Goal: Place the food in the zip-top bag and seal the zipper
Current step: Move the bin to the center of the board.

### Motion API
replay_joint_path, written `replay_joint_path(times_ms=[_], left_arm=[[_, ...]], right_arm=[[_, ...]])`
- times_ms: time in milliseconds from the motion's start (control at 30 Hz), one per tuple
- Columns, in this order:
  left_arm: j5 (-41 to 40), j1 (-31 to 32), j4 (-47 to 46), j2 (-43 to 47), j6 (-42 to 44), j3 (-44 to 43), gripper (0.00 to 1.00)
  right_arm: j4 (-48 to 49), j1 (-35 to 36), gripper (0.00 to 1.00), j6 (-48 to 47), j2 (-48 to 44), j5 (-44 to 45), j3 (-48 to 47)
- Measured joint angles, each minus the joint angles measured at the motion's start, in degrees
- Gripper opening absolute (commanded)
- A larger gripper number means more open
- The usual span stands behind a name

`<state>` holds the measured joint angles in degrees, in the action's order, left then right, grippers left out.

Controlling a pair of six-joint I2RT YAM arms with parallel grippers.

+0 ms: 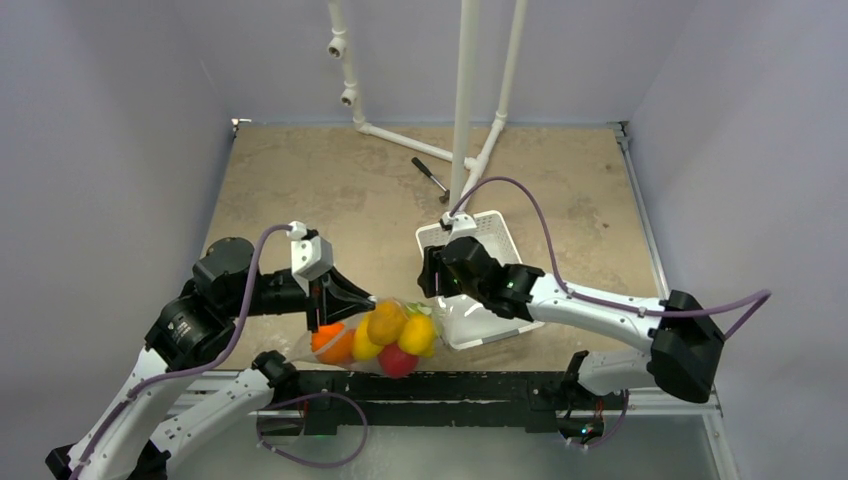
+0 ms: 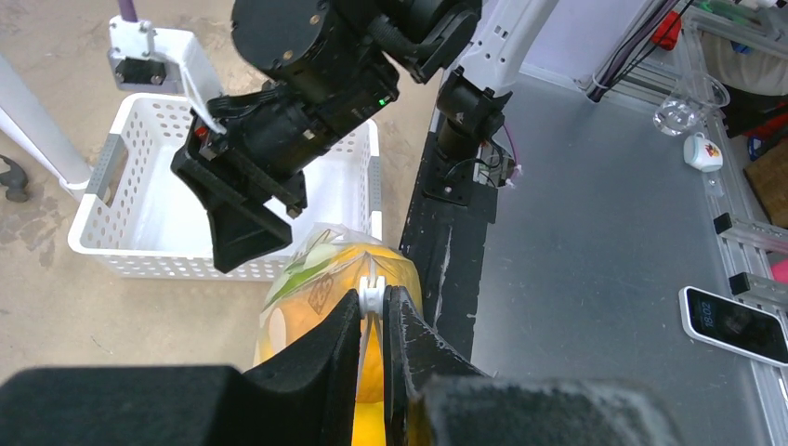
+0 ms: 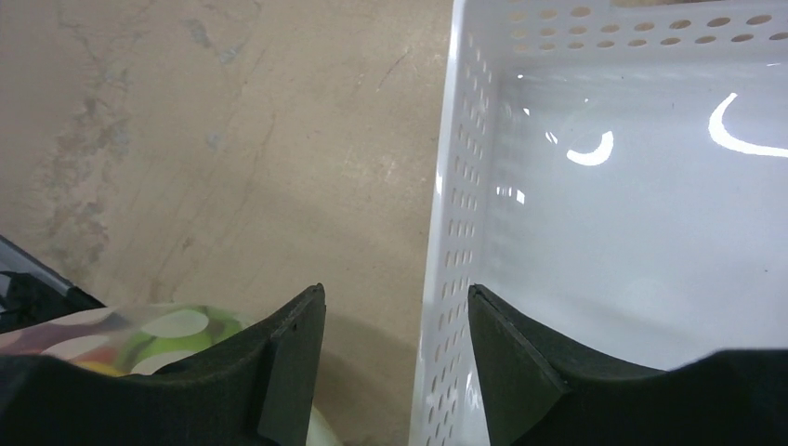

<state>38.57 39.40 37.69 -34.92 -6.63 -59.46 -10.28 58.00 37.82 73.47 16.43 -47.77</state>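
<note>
The zip-top bag [image 2: 316, 277], with the food [image 1: 386, 322] inside, hangs over the worktop's near edge, just beside the white tray [image 3: 444, 214]. The zipper [image 2: 372, 294] is pinched between the pressed-together jaws of the left gripper [image 2: 374, 311]. The right gripper [image 3: 397, 321] is spread, empty, above the tray's wall. For a full seal, the bag should be steadied while the strip is drawn straight.

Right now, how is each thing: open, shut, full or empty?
Bag, full of fruit.
Fruit, inside the bag.
Zipper, pinched; sealed or not, can't tell.
Left hand, shut on the zipper.
Right hand, open, holding nothing.
Basket, empty.
Hammer, lying flat.
</note>
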Motion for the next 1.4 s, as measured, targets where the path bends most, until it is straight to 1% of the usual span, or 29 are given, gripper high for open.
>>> replay_joint_path(times_ms=[367,433,533,600,733,833,867,1100,1400], left_arm=[[0.26,0.0,0.7,0.28,0.0,0.0,0.0],[0.39,0.0,0.74,0.28,0.0,0.0,0.0],[0.46,0.0,0.81,0.33,0.0,0.0,0.0],[0.52,0.0,0.81,0.39,0.0,0.0,0.0],[0.66,0.0,0.79,0.44,0.0,0.0,0.0],[0.66,0.0,0.79,0.44,0.0,0.0,0.0],[0.66,0.0,0.79,0.44,0.0,0.0,0.0],[0.68,0.0,0.79,0.61,0.0,0.0,0.0],[0.7,0.0,0.76,1.09,0.0,0.0,0.0]], right_arm=[[0.0,-0.66,0.45,-0.31,7.85,0.66,-2.62],[-0.02,-0.68,0.42,-0.31,8.79,1.01,-3.02],[-0.02,-0.83,0.32,-0.33,9.55,1.81,-3.15],[-0.09,-1.14,0.22,-0.31,9.92,2.21,-3.17],[-0.22,-1.86,0.12,-0.31,10.27,2.62,-3.17],[-0.31,-2.38,0.02,-0.22,10.25,2.99,-3.19],[-0.31,-2.58,0.0,-0.22,10.25,3.21,-3.19],[-1.36,-5.4,0.0,-0.15,9.42,4.09,-3.19],[-4.35,-12.07,0.0,-0.13,4.04,5.11,-3.19]])
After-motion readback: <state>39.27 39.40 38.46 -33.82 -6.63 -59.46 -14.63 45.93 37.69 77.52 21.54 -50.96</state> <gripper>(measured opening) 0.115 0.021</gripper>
